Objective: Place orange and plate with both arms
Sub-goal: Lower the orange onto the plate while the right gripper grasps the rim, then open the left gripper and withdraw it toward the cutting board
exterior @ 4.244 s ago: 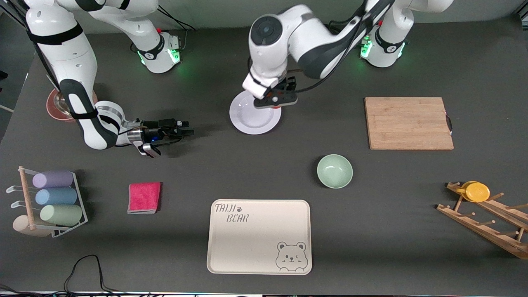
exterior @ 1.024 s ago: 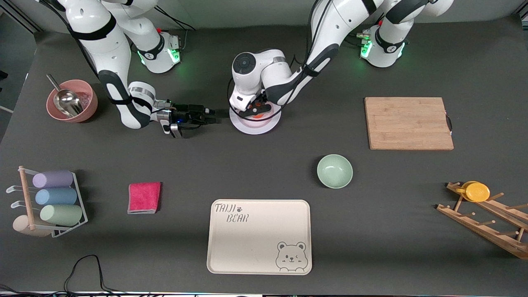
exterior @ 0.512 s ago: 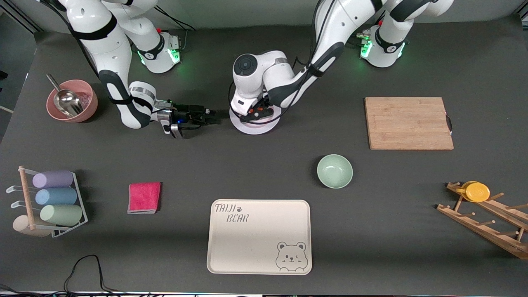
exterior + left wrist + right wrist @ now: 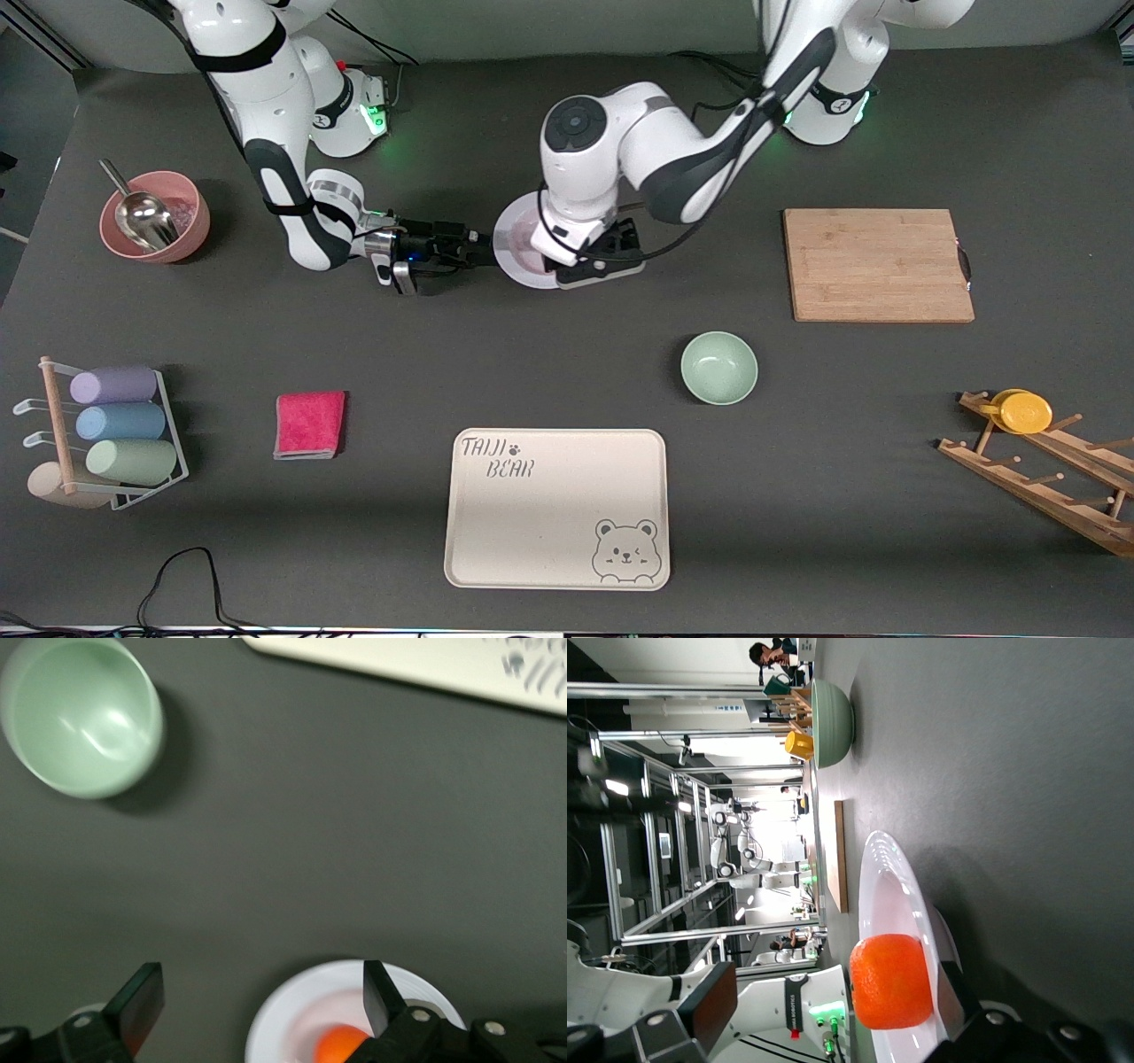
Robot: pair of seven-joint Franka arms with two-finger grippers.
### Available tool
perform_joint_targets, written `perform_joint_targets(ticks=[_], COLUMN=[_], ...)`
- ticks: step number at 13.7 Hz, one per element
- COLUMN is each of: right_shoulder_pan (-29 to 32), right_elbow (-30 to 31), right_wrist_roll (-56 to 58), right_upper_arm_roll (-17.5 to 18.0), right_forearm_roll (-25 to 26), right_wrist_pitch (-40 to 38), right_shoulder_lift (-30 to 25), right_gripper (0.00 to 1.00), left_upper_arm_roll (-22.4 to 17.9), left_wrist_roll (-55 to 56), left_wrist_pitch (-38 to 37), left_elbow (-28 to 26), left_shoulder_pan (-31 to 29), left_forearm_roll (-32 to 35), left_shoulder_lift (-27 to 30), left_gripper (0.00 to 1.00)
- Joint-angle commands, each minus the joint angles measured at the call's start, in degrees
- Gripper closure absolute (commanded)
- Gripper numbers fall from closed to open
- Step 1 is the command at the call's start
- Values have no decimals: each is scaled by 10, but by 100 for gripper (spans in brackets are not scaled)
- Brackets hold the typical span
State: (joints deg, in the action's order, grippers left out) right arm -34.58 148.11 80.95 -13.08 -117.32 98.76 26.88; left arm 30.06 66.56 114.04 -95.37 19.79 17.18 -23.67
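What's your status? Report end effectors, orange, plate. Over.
Left end effector open, empty, over plate. Right end effector open, low at plate's rim. Orange sits on plate. Left arm overhangs plate.

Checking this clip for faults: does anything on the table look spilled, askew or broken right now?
Nothing stands out. The orange sits whole on the plate, which lies flat. The open left gripper hangs above it; the open right gripper is level at its rim. The green bowl stands upright.
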Motion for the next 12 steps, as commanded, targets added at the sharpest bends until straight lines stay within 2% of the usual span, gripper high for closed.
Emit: perform_joint_targets(ticks=[1,5,8,11,12], right_shoulder_pan=[-9,-12,-22,-38,-40], right_elbow=[-16,-18,-17,-17,-17], right_wrist_roll=[52,92,92,94,97], right_upper_arm_roll=[-4,-4,-4,-4,-4], right_forearm_roll=[-19,-18,-25,-47,-50], right_wrist_pitch=[0,5,7,7,6], right_shoulder_lift=[26,33,34,40,43], right_gripper=[0,0,0,0,7], left_upper_arm_roll=[3,-1,-2,-3,-3], left_wrist_roll=[-97,-241,-354,-370,-370], left_wrist_pitch=[-53,-100,-129,-139,-145], left_elbow=[-13,-14,-13,-13,-13], left_shoulder_pan=[-56,-147,-239,-278,-288], left_forearm_roll=[-4,-7,-68,-80,-80], left_shoulder_lift=[69,130,174,188,191], left_gripper=[0,0,0,0,0])
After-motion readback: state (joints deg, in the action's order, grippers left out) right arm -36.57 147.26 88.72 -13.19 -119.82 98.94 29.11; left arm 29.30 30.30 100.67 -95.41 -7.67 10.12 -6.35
